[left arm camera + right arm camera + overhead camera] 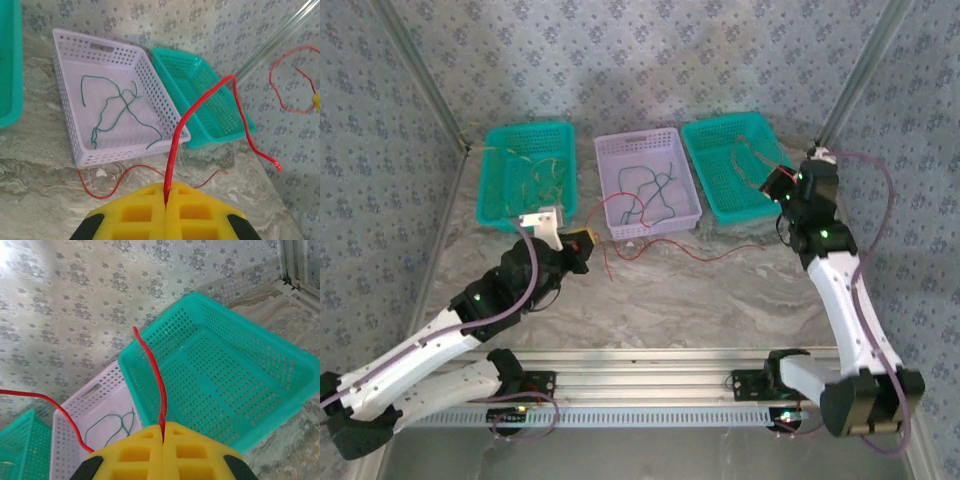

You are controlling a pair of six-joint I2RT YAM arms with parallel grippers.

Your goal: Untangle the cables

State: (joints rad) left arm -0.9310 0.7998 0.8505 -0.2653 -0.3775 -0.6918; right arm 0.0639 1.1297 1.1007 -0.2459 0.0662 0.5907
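Left gripper (165, 200) and right gripper (163, 432) each clamp a red wire (200, 98); green wires (122, 102) and yellow wires (545, 172) lie in baskets (640, 137), reds not yet.

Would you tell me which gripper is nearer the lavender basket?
Left. The left gripper is just before the lavender basket; the right gripper is at the right teal basket.

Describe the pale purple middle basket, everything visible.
The pale purple basket is a rectangular tray of perforated plastic with a slot handle in its far wall. It sits upright on the marbled table between two teal baskets. Its floor holds dark green cables; a red cable lies on the table by its near wall.
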